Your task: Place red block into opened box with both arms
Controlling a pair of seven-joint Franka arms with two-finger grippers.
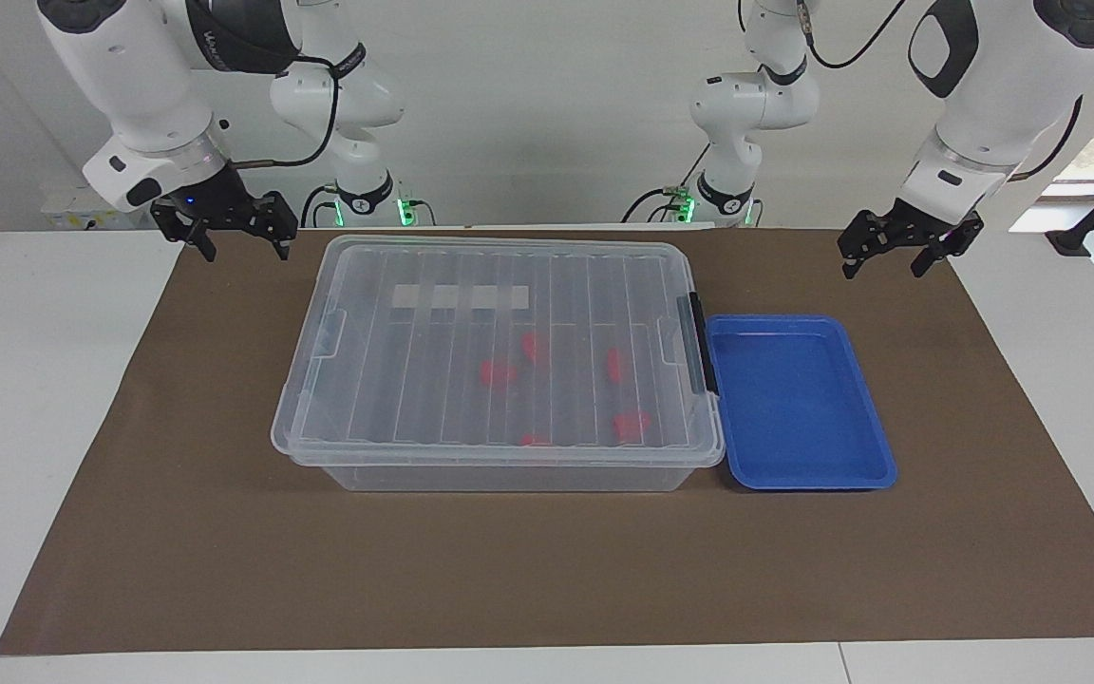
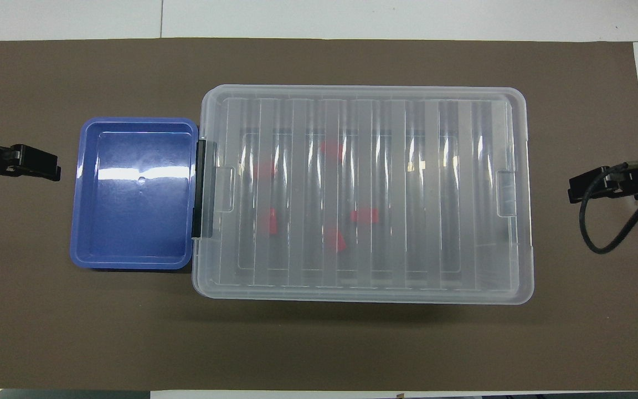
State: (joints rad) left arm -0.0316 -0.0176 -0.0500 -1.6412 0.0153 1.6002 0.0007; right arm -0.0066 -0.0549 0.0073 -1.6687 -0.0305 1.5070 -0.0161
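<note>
The clear box stands mid-mat with its ribbed lid lying flat on it. Several red blocks show through the lid, among them one red block near the middle. My right gripper hangs open over the mat beside the box's end toward the right arm, holding nothing. Over the mat by the blue tray, my left gripper waits open and holds nothing.
An empty shallow blue tray lies against the box's black latch, toward the left arm's end. A brown mat covers the table under everything.
</note>
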